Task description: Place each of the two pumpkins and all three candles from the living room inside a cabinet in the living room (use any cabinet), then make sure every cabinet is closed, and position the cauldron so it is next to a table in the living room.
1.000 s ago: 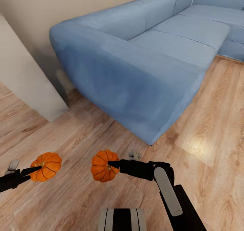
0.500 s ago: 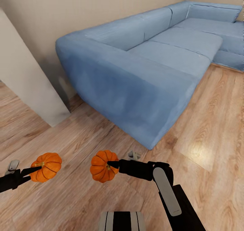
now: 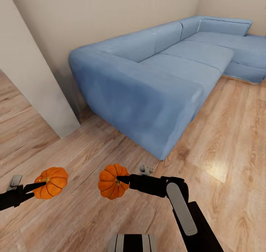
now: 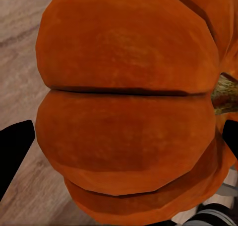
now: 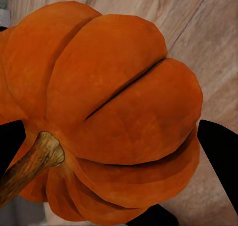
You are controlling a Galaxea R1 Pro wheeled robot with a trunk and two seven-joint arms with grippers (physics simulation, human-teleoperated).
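Carrying one pumpkin in each arm, the robot rolls over the wood floor of the living room, with neither fruit resting on anything. The left gripper is clamped on the left pumpkin, whose ribbed orange flank sits between the dark fingers in the left wrist view; the right gripper is clamped on the right pumpkin, its woody stem jutting toward the wrist camera. Both are held low and level ahead of the trunk, near each other but apart. Ahead stands a long blue sectional sofa, its near arm facing the robot, with a pale wall corner to the left. The step in hand appears to be the carry: both pumpkins are picked up and on their way to storage, while candles and cauldron remain to be dealt with. Next, the base must likely be steered past the sofa's near corner toward the low brown cabinet, keeping both grips firm, and a drawer must stand open before either pumpkin can be lowered inside.
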